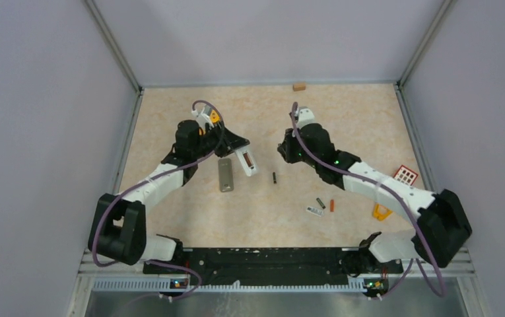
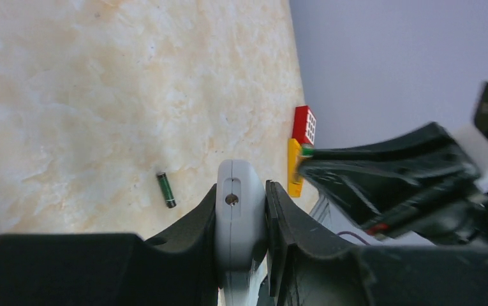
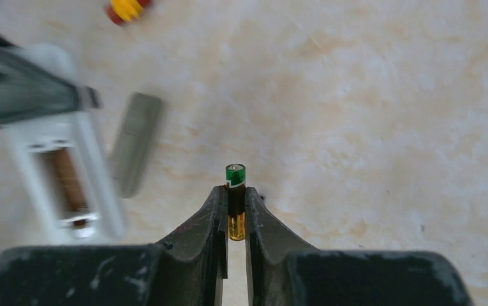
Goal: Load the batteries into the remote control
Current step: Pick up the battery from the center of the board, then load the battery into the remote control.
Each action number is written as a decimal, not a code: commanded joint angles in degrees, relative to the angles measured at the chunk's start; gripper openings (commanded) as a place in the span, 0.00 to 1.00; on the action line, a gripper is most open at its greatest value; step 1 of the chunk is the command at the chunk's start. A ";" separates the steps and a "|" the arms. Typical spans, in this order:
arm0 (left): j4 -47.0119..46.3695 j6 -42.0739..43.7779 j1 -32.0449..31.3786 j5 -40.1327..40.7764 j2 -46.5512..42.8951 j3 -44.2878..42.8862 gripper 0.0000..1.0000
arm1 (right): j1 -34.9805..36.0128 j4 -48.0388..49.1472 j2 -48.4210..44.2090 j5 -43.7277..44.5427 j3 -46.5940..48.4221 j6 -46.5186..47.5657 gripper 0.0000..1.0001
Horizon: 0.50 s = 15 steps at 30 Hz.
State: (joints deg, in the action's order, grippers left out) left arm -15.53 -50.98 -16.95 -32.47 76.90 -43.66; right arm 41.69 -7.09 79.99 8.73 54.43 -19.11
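**Surface and room.** A beige, marbled tabletop (image 1: pixel 170 119) stands inside pale lilac walls (image 1: pixel 38 99) with aluminium corner posts.

**Top view.** At 11 o'clock from the table's centre, the left gripper (image 1: pixel 239 152) is clamped on the white remote control (image 1: pixel 248 164). A grey cover plate (image 1: pixel 226 175) lies flat at the remote's 8 o'clock. A loose dark battery (image 1: pixel 274 177) lies near the centre, between the two grippers. The right gripper (image 1: pixel 285 152) hangs at 1 o'clock, and its load cannot be made out from here. At 4 o'clock a second dark battery (image 1: pixel 320 203) and an orange battery (image 1: pixel 332 205) lie side by side but apart. A small whitish item (image 1: pixel 313 211) of unclear kind lies just beside them. A red grid block (image 1: pixel 405 175) and an orange block (image 1: pixel 381 211) sit near the right edge. A tan block (image 1: pixel 298 86) sits at the far edge, at 12 o'clock.

**Left wrist view.** This view alone shows the grip closely. Both fingers press flat against the sides of the remote's rounded end, which bears a small screw hole.

**Right wrist view.** This view alone shows the right jaws nearly together, pinching the held battery (image 3: pixel 235 175). It has a green cap and an amber body, and it lies lengthwise between the fingers with the cap protruding. At 9 o'clock the remote's open compartment appears blurred, with a brownish shape inside that cannot be identified.
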 commanded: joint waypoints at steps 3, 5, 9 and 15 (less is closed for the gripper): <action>-16.69 -11.56 0.04 -3.71 3.40 0.56 0.00 | 3.48 17.02 -9.06 -6.48 -1.16 -7.74 0.04; -18.12 -13.33 -0.08 -4.26 4.02 0.46 0.00 | 4.38 19.55 -9.04 -6.94 -0.98 -8.53 0.04; -18.88 -16.28 -0.34 -5.08 4.27 0.31 0.00 | 6.96 21.56 -6.86 -6.74 0.52 -6.95 0.04; -13.04 -18.05 -0.36 -5.83 2.91 -0.58 0.00 | 8.95 23.65 -4.80 -6.36 0.87 -4.18 0.05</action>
State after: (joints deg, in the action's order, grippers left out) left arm -28.62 -66.59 -17.08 -36.69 81.17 -43.44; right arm 49.41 11.81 74.32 2.90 53.89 -25.30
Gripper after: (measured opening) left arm 0.301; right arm 0.120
